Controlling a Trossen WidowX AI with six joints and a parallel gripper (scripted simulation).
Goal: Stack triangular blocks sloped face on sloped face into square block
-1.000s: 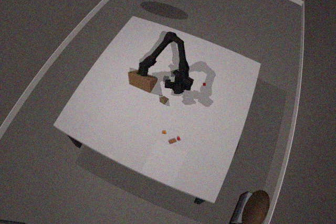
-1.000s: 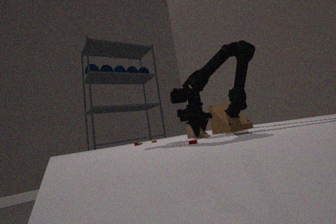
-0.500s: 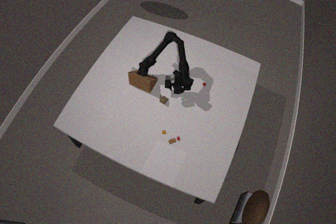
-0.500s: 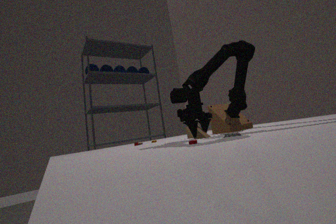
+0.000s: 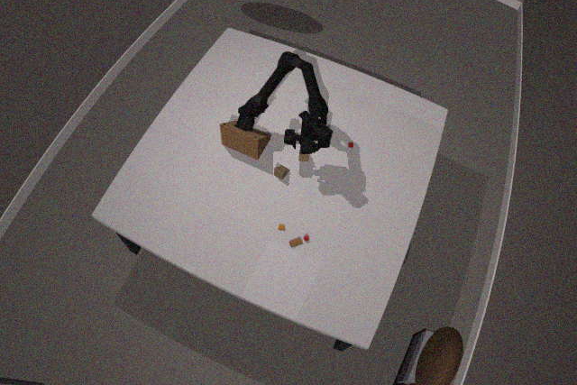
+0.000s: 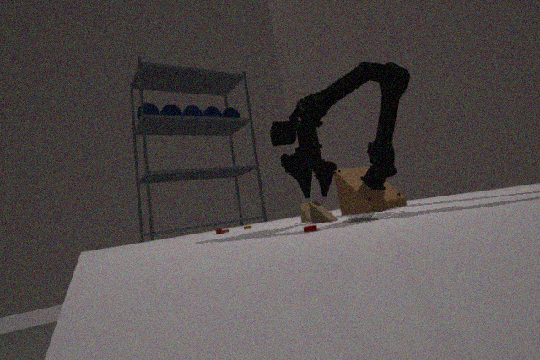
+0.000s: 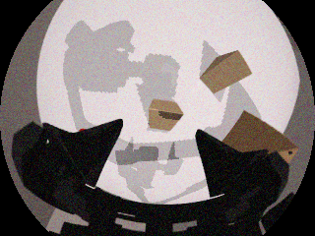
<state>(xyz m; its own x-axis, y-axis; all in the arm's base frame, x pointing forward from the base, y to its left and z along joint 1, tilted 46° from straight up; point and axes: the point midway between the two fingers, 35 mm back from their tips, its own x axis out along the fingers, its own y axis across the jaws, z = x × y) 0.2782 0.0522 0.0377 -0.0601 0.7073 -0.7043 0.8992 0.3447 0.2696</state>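
Observation:
One brown triangular block rests on the table below my gripper; in the exterior view its slope falls to the right. The other triangular block rests on the table apart from it, to its upper right in the wrist view. Their sloped faces are not together. My gripper is wide open and empty, its fingertips above the nearer block with a gap visible in the exterior view. In the top view the hand hides the fingertips and part of that block.
The large wooden base block stands near the blocks. A red piece lies on the other side. An orange piece, a small brown block and another red piece lie farther off on the table.

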